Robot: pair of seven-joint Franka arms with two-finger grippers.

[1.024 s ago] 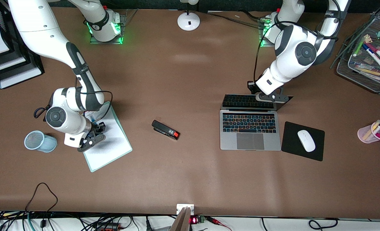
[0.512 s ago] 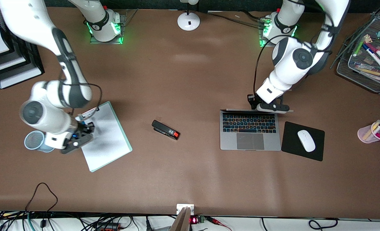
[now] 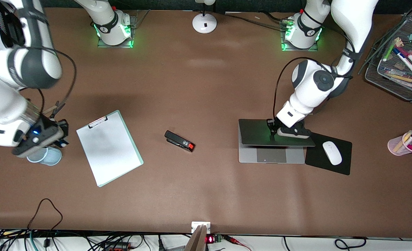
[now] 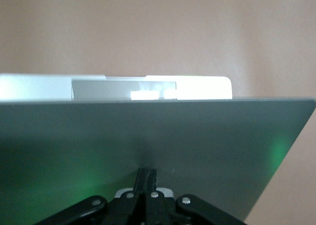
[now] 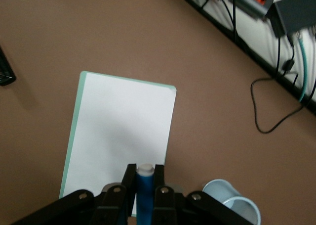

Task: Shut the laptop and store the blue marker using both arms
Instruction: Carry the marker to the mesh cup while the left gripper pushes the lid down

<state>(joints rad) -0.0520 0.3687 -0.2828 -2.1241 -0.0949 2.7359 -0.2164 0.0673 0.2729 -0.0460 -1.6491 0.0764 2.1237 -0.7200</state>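
The silver-grey laptop (image 3: 272, 157) lies toward the left arm's end of the table, its dark lid (image 3: 258, 134) tilted low over the base and lit green. My left gripper (image 3: 291, 134) is shut and presses on the lid's outer face; the left wrist view shows its closed fingers (image 4: 146, 178) on the lid (image 4: 148, 136), with the palm rest (image 4: 197, 89) showing past the lid's edge. My right gripper (image 3: 60, 136) is shut on the blue marker (image 5: 144, 195), pale end outward, held over the table between the pale blue mesh cup (image 3: 47, 156) and the clipboard (image 3: 108, 148).
A black stapler (image 3: 179, 141) lies mid-table. A white mouse (image 3: 332, 152) sits on a black mouse pad (image 3: 313, 164) beside the laptop. A pink pen cup (image 3: 399, 146) and a mesh tray of markers (image 3: 376, 75) stand at the left arm's end. A lamp base (image 3: 204, 22) stands between the arm bases.
My left gripper has pushed the lid from upright down to nearly flat. My right gripper has lifted the blue marker off the clipboard and carried it toward the mesh cup.
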